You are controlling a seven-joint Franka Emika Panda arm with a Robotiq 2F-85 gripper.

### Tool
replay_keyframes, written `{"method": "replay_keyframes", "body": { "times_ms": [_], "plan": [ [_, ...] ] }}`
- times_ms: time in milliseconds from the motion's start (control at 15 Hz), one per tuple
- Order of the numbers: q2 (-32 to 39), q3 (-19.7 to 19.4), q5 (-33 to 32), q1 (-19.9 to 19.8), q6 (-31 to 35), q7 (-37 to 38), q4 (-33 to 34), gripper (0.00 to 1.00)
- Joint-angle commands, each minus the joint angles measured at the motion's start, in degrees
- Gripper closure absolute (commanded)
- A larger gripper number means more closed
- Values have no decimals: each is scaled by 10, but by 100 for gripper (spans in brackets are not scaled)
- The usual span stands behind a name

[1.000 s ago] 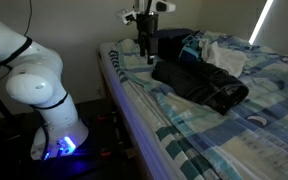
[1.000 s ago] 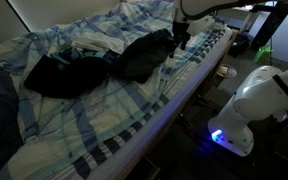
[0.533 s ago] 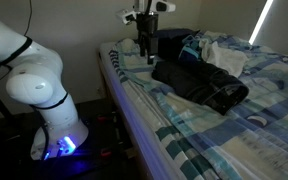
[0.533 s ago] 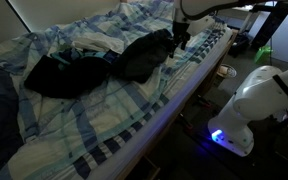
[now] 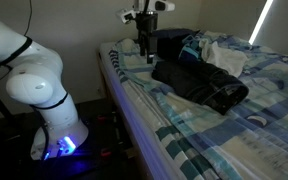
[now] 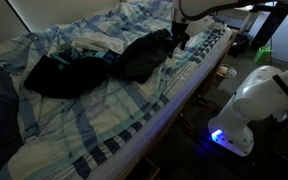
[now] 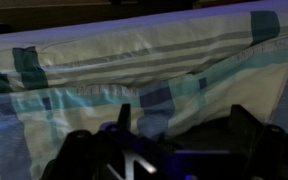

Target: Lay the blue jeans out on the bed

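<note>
Hovering over the near edge of the bed (image 5: 134, 112), the gripper (image 5: 144, 52) hangs just beside the blue jeans (image 5: 199, 83), not touching them. The wrist view shows its fingers spread, with only sheet between. The jeans lie bunched in a dark heap, not laid out. Step judged: approach. The next move calls for pinching a free edge. Other clothes (image 5: 222, 55) lie beyond.

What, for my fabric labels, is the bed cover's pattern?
The bed cover is plaid, blue and teal stripes on pale cloth; clearest in wrist view.
</note>
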Motion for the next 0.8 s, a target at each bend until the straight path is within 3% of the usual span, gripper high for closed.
{"method": "replay_keyframes", "body": {
  "times_ms": [0, 733],
  "plan": [
    [13, 35, -7, -9, -22, 53, 23, 0],
    [107, 92, -5, -8, -21, 185, 108, 0]
  ]
}}
